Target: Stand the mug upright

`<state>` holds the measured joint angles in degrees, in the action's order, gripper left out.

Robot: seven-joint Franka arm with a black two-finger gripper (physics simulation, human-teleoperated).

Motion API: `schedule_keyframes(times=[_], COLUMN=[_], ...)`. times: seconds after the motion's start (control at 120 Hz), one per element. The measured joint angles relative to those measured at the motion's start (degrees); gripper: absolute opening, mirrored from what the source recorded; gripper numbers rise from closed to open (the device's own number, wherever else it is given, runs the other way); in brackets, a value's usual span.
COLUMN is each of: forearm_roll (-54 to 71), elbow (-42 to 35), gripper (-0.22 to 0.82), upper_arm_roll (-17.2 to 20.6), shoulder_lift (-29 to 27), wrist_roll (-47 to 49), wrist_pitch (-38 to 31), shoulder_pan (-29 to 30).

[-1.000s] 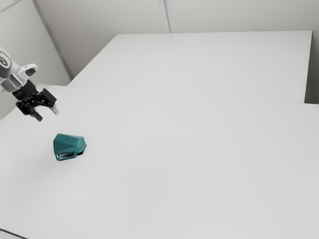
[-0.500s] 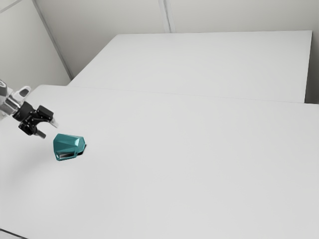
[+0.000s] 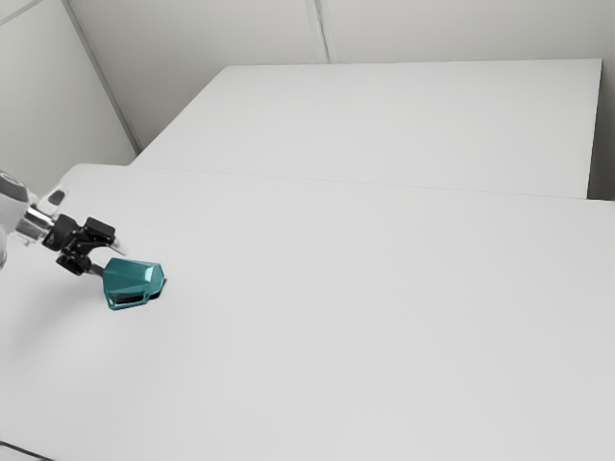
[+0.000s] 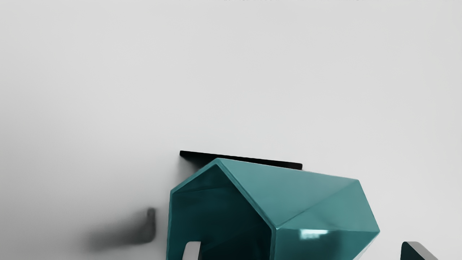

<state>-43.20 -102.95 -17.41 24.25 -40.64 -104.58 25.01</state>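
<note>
At the left of the exterior view, below mid-height, a teal, many-sided mug (image 3: 133,281) lies on its side on a white table (image 3: 336,317). The claw (image 3: 110,260) comes in from the frame's left edge and sits at the mug's upper-left end, right up against it in that view. Its two fingers stand wide apart, with nothing gripped between them. In the wrist view, one fingertip (image 4: 191,251) overlaps the mug's dark, open mouth, and the other (image 4: 415,251) is out past the far side of the body, with a gap between. Whether the first touches the wall, I cannot tell. A black strip (image 4: 241,159) runs along the mug's side.

Compared with the earlier frames, the claw has come down and toward the frame's right, from well above the mug to its edge, the fingers spread as before. The mug has not moved.

The table is plain and pale, with a soft shadow (image 4: 122,231) beside the mug's mouth. Behind it, across the upper part of the exterior view, is another flat white surface (image 3: 413,125); pale grey walls (image 3: 461,29) rise beyond, and a thin dark line (image 3: 27,451) crosses the lower-left corner.
</note>
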Motion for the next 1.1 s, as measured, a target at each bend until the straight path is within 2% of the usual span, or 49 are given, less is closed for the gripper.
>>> schedule_keyframes(times=[0.492, 0.592, 0.842, 0.967, 1.1], forearm_roll=[-10.34, -11.44, -12.56, -12.62, -12.45], elbow=[-0.25, -0.33, -0.36, -0.37, -0.35], gripper=[0.58, 0.46, 0.03, -0.08, -0.13], upper_arm_roll=[1.14, 1.21, 1.17, 1.22, 1.23], shoulder_lift=[2.02, 2.00, 1.62, 1.23, 1.07], wrist_roll=[-3.81, -4.25, -5.03, -5.31, -5.50], wrist_pitch=[0.78, 1.16, 2.80, 3.83, 4.64], shoulder_pan=[0.74, 0.81, 1.25, 0.97, 0.63])
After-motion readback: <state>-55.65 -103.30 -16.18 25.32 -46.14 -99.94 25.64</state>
